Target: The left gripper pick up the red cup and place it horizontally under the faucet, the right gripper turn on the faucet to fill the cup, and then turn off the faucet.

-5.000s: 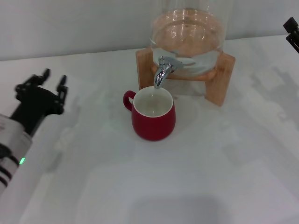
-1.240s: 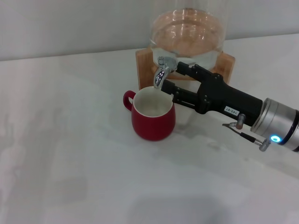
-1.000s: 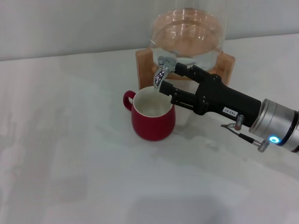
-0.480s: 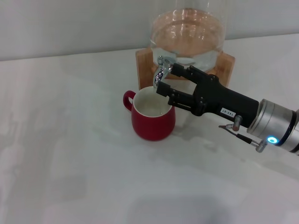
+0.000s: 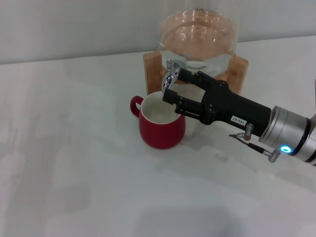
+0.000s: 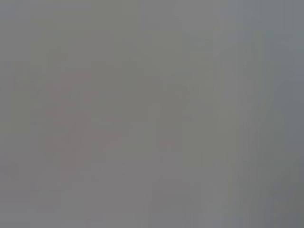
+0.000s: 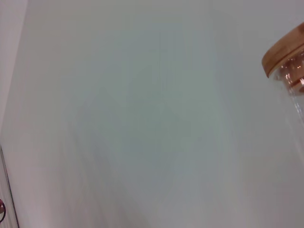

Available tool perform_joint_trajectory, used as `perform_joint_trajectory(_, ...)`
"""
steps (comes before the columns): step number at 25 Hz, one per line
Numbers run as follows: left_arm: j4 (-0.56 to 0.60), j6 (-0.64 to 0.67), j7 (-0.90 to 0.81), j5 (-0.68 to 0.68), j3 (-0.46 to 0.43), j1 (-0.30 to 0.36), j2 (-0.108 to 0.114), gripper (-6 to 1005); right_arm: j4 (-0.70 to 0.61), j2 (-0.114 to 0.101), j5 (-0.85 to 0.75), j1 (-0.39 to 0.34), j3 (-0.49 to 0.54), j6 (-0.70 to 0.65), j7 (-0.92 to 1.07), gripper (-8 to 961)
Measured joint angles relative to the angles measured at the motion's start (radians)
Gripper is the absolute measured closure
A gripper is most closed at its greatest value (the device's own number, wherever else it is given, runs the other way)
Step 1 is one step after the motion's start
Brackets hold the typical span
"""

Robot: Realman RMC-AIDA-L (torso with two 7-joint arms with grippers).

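White tabletop [image 5: 98,197] fills the head view, running back to a pale wall. Nearest on the right is the right gripper's silver wrist, lit by a small blue light, from which the long black right gripper [image 5: 171,85] reaches in toward the middle of the table. Its fingers are parted wide: the upper one [image 5: 185,74] lies against the lever end of the faucet [image 5: 171,77], while the lower one [image 5: 170,97] hangs over the rim of the red cup [image 5: 162,120]. That cup stands upright on the table, directly below the spout, with its loop handle turned to the robot's left (its white inside is visible). Behind it, a glass jar [image 5: 197,39] sits in a wooden stand [image 5: 237,74], which carries the faucet at its front. From the right wrist view the jar's wooden lid [image 7: 285,54] and some of its glass show against the wall. Neither view shows the left gripper.
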Motion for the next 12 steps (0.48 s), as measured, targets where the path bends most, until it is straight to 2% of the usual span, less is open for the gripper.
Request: perform_joint_trajectory(12,-0.013,-0.007,0.001,-0.005,-0.004,-0.003,0.000,242,-0.001,-0.009,0.028,-0.033,0.018,0.000,-0.005,120)
